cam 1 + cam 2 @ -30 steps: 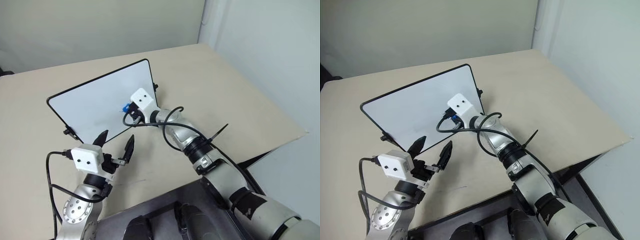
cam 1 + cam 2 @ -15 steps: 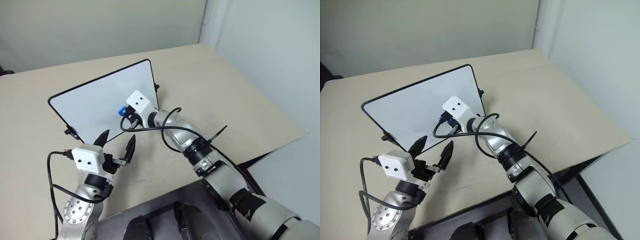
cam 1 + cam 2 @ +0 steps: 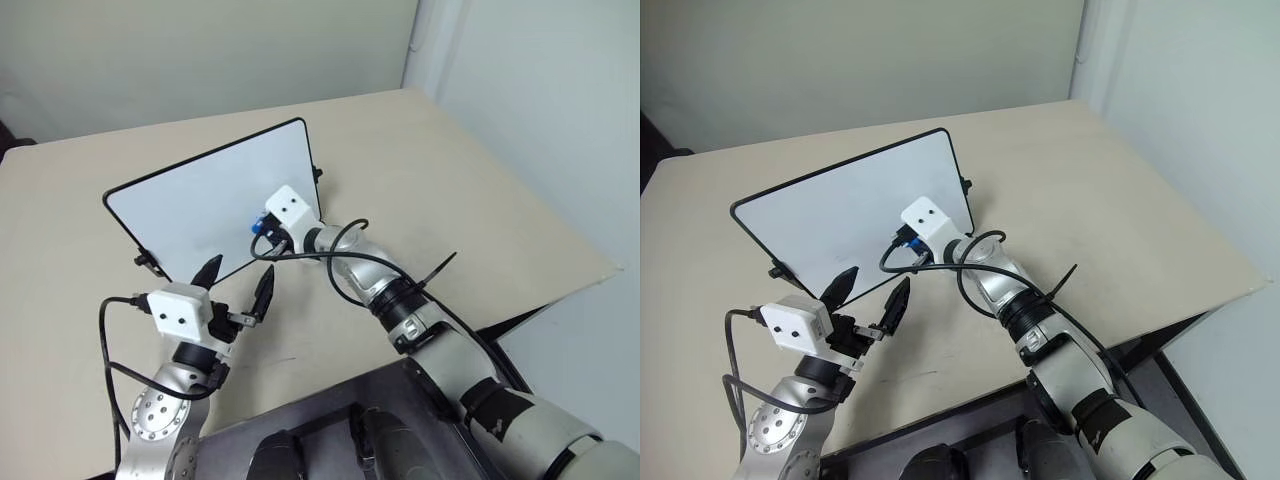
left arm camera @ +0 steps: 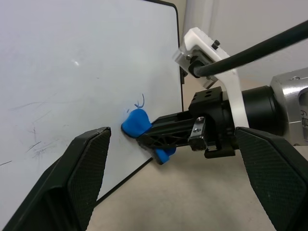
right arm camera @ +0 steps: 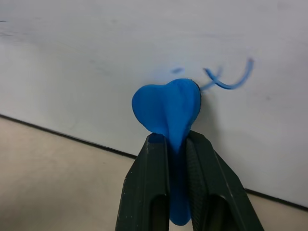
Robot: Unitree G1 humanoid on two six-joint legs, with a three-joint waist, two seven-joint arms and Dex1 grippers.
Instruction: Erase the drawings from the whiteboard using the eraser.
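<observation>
Whiteboard (image 3: pixel 205 205): white, thin black frame, rounded corners, small black side clips; propped at a tilt on a beige table (image 3: pixel 480 210), its lower edge on the tabletop. Eraser (image 5: pixel 168 108): bright blue, bone-shaped; pinched at its narrow middle between the two black fingers of the right gripper (image 5: pixel 176 159), jaws closed tight on it; its rounded end pressed against the board face near the lower right corner, just above the bottom frame. Drawings (image 5: pixel 231 79): a few thin blue curved pen strokes plus a faint blue smudge, on the board touching and just beside the eraser's tip, partly covered by it. Left gripper (image 3: pixel 237 290): jaws spread wide, holding nothing, raised over the table just in front of the board's lower edge, apart from the board and from the eraser. Black cables (image 3: pixel 345 262): looped along the right arm behind its white wrist camera box (image 3: pixel 287 207).
</observation>
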